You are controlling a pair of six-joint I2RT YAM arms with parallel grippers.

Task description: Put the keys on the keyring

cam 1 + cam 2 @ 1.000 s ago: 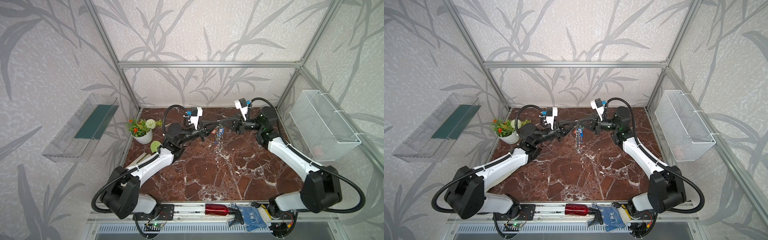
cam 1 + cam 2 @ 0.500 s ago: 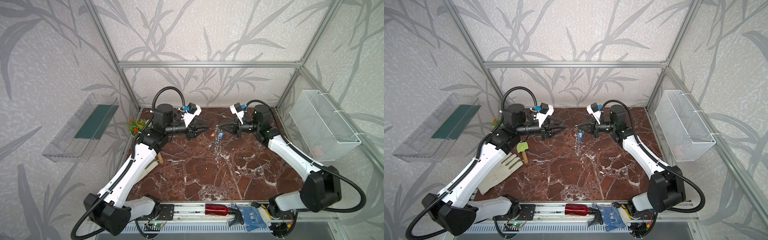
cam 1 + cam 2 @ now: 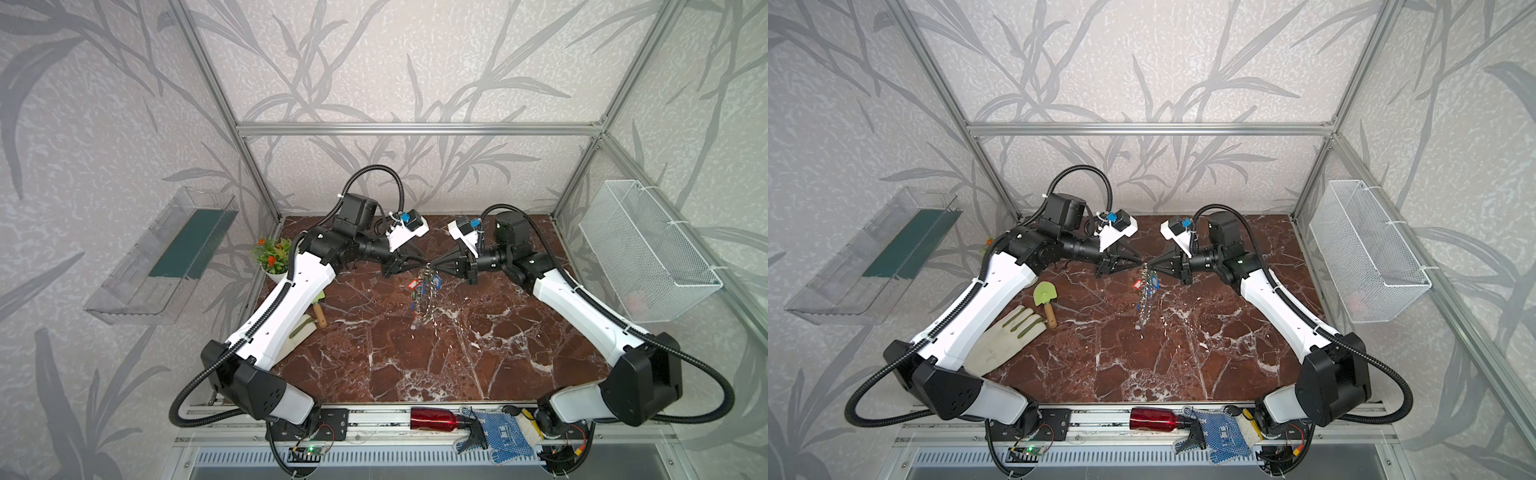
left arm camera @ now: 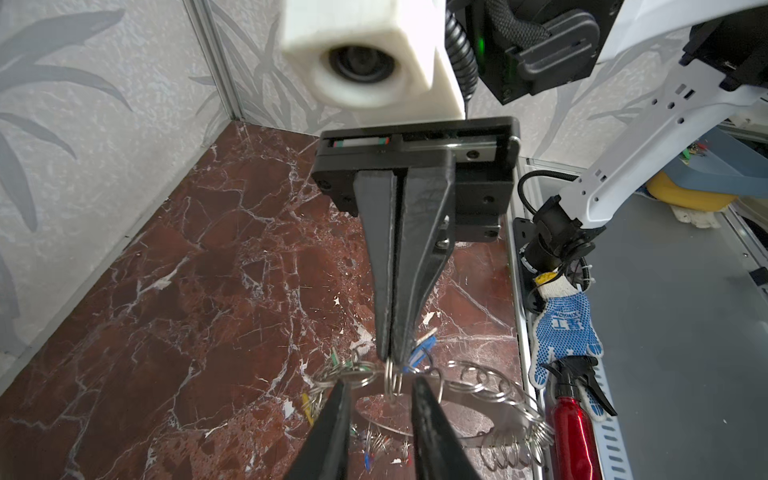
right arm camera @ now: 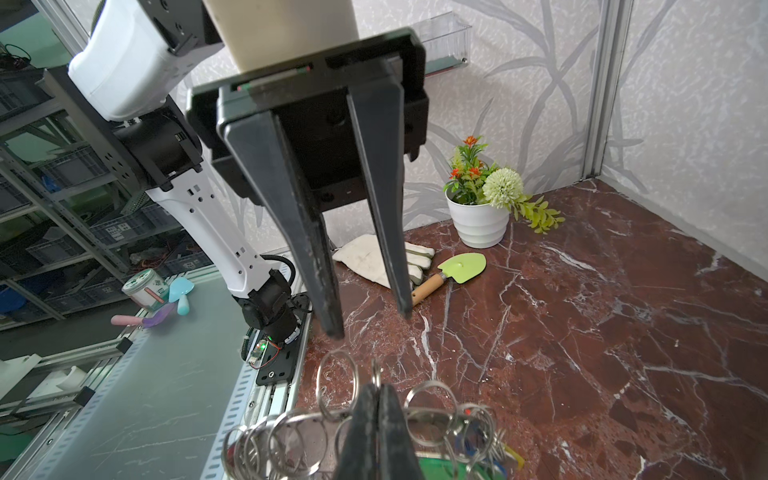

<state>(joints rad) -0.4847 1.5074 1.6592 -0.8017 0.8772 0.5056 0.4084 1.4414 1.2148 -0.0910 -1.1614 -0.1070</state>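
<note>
Left pincer (image 5: pixel 370 323) has returned, open, beside the large flat grey metal keyring (image 4: pixel 478 409); right pincer (image 4: pixel 392 361), clamped on a rim clip (image 4: pixel 390 379), suspends it for threading.

White arms (image 3: pixel 291 307), black tapered hands (image 5: pixel 370 324), ribbed cables (image 3: pixel 376 171).

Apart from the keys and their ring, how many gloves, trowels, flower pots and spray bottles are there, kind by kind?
Gloves: 2, white glove and blue dotted glove
Trowels: 3, green trowel, light blue trowel and purple trowel
Flower pots: 1, white flower pot
Spray bottles: 1, red spray bottle
Total: 7
</note>
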